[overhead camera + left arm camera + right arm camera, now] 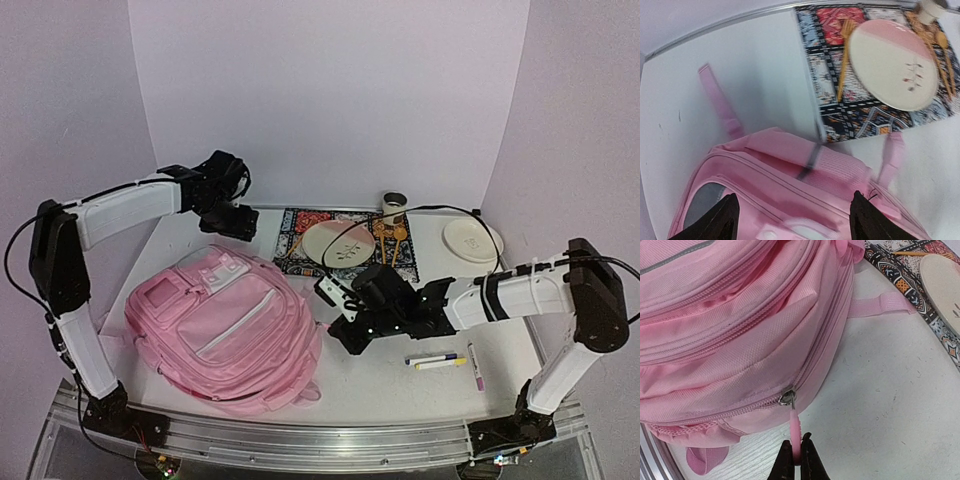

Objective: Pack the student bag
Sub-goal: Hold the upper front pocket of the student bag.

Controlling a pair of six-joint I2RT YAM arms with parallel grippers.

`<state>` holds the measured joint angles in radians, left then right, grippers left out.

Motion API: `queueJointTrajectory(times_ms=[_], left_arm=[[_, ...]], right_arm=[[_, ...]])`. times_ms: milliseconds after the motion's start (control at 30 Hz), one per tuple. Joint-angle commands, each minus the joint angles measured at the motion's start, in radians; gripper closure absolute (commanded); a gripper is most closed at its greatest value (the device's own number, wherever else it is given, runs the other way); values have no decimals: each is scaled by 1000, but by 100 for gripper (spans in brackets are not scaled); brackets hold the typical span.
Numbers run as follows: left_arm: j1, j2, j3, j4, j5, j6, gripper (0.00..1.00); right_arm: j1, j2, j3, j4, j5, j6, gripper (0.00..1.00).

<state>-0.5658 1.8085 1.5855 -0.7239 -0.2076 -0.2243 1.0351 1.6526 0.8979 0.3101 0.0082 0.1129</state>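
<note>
While the student bag (225,330) lies flat on the table (390,385), left of centre with front pockets up, the right gripper (798,452) is pinched tight on the pink zipper pull (794,426) at the bag's side; left gripper (794,207) hangs above the bag's top end, jaws wide, holding nothing; patterned placemat (298,245) with plate (338,243) lies just beyond the bag.

You get soft, even light with faint shadows; your left wrist view is blurred, worst across the student bag (805,170) at lower frame.
</note>
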Motion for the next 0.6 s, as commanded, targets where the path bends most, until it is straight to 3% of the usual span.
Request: queueJointTrajectory(times_ms=[0,200,367,567], left_arm=[[-62,-110,-83,-12,126,98,22],[-160,-224,-183,-24,149,-63,21],[-303,-300,-283,-23,68,-241,21],[-431,-323,-343,-27,-10,-344,22]], right_arm=[[-25,8,50,13,15,-34,100],[-27,2,47,14,4,-4,100],[-27,6,41,32,-26,26,100],[-27,19,46,40,-39,31,100]])
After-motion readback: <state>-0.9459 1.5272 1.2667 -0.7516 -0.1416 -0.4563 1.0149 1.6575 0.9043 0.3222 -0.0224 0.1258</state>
